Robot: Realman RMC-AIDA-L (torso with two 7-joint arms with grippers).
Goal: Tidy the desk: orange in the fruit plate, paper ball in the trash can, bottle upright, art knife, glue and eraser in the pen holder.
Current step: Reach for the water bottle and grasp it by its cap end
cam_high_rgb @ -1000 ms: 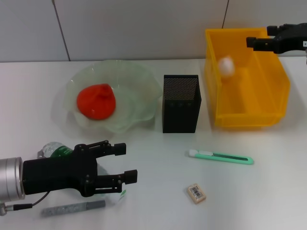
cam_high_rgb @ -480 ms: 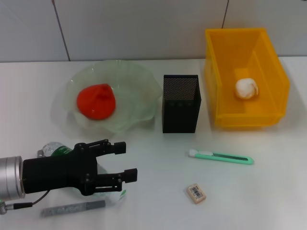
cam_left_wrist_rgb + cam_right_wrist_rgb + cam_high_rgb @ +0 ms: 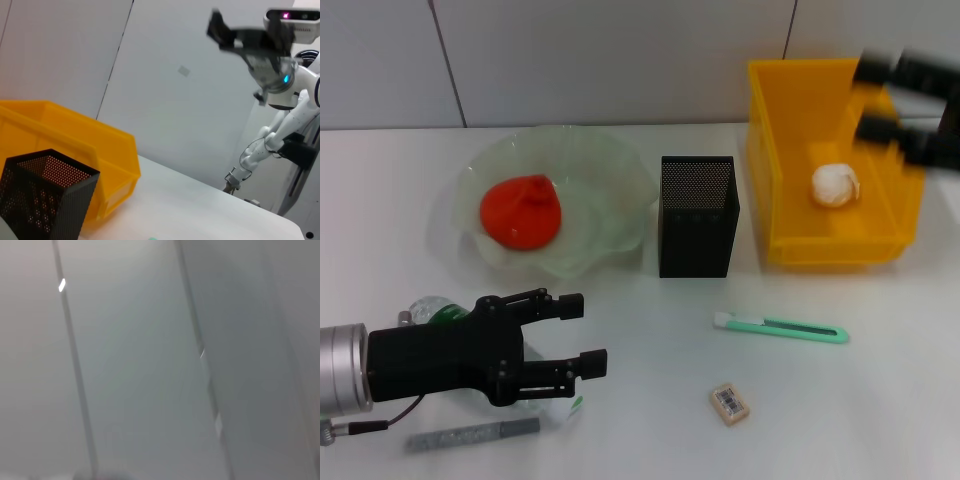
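Two of six chores done, judging by how things lie. Largest first: yellow bin [image 3: 895,205], standing in as trash can at far right, with paper ball [image 3: 835,185] resting on its floor. Next, ruffled glass plate [image 3: 610,200] at far left, holding orange [image 3: 521,211] near its middle. Between plate and bin, black mesh holder [image 3: 697,215], upright, with nothing visible inside. Left to do: bottle [image 3: 432,312] lying on its side at near left, mostly hidden behind left gripper [image 3: 588,338], only green label and clear cap end showing. Left gripper low over near-left desk, fingers spread wide, gripping nothing, bottle just behind it. Green knife [image 3: 782,328] flat on desk in front of bin, well apart from holder. Grey glue stick [image 3: 475,434] flat at near edge, just below left arm. Eraser [image 3: 730,403], smallest item, flat at near centre, between knife and desk edge. So four items outstanding: bottle to stand up, and knife, glue, eraser to drop into holder. Compared with half a second ago: right gripper [image 3: 910,105], then out of sight, back in head view above far right corner of bin, blurred by motion, fingers apart and empty. A full second ago, ball caught mid-fall above bin; now settled. Left gripper, bottle, knife, glue and eraser unmoved across all three moments.
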